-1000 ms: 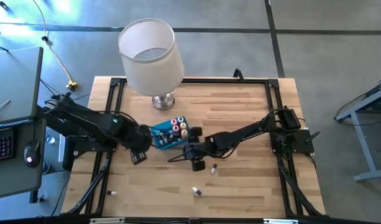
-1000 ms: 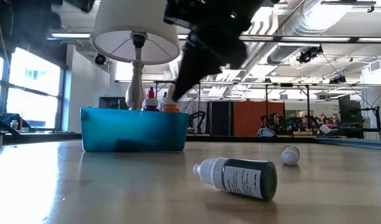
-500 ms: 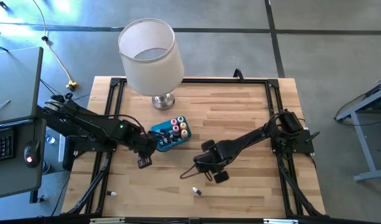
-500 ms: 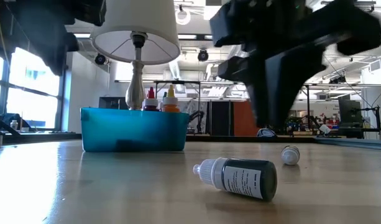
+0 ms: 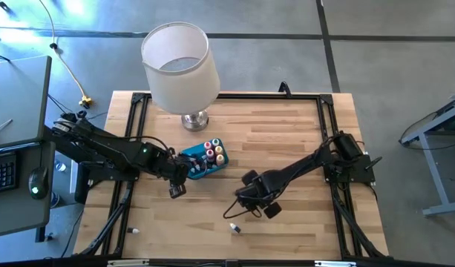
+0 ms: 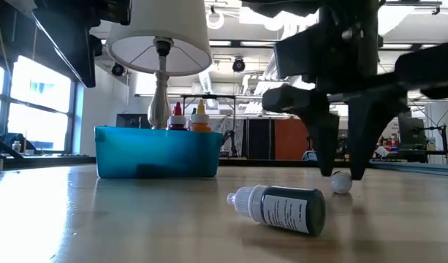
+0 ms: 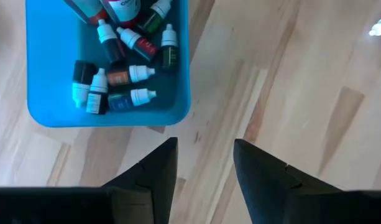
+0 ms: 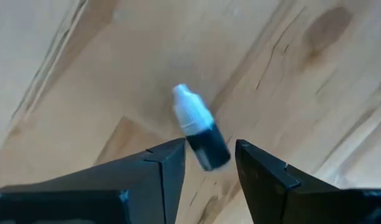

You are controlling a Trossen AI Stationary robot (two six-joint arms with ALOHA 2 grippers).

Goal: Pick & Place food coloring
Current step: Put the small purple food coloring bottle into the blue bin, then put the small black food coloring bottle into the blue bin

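Below, we see the right gripper [image 8: 206, 168] with jaws apart, holding nothing, poised over a dark bottle [image 8: 201, 129] lying on the tabletop [image 5: 286, 133]; the left gripper [image 7: 204, 163], also parted and empty, hangs beside the blue tray [image 7: 178, 74] of food coloring [image 7: 125, 74]; another bottle [image 6: 278, 208] lies nearer.

We see two matte-black jointed arms, left arm [image 5: 108, 152] and right arm [image 5: 301, 169], each ending in two dark wedge-shaped fingers [image 7: 154, 171].
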